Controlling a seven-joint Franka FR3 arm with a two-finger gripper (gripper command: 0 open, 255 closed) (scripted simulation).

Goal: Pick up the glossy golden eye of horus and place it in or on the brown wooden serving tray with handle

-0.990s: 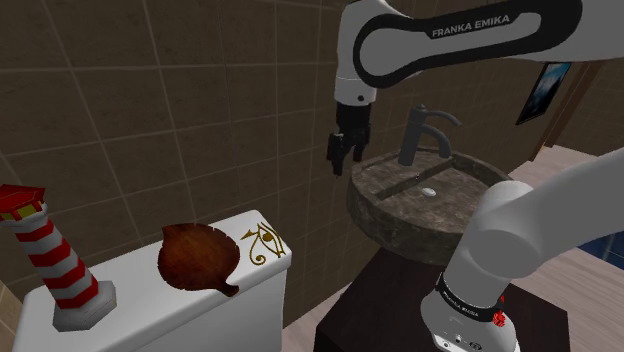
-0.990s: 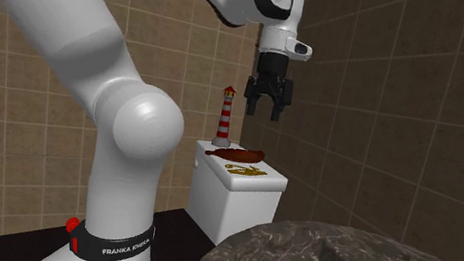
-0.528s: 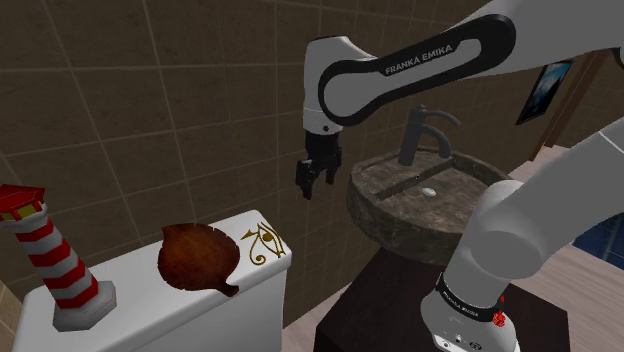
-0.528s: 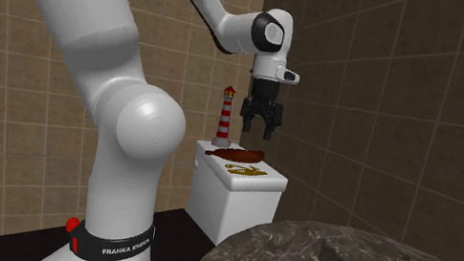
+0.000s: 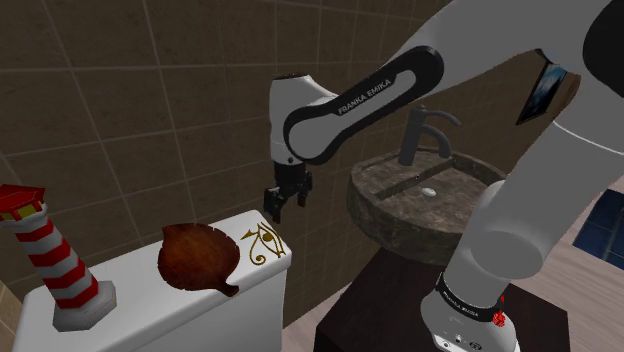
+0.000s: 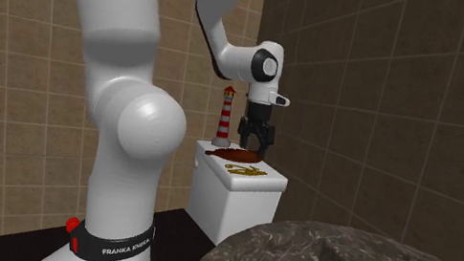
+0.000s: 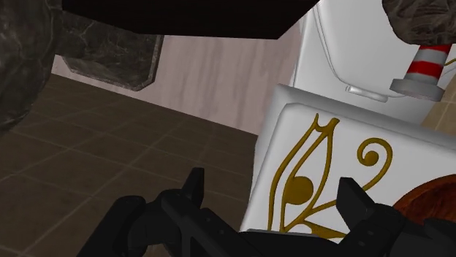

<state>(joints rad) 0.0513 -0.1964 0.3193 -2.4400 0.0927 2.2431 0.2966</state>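
The white arm arches over from its stand and bends down at the wrist, so the black gripper (image 5: 277, 205) points straight down, fingers apart and clasping nothing. It hangs a little above the end of the white cistern lid (image 5: 150, 310). Farthest from the hand stands a red-and-white lighthouse figurine (image 5: 50, 255). Nearer lies the brown leaf-shaped tray (image 5: 197, 256). Directly beneath the fingers, flat on the lid and just beside the tray, is the golden eye of Horus (image 5: 262, 243) — close to the lid's corner. Past that edge the lid drops to open air — then comes the stone basin (image 5: 430, 200) with its dark tap (image 5: 425, 135).
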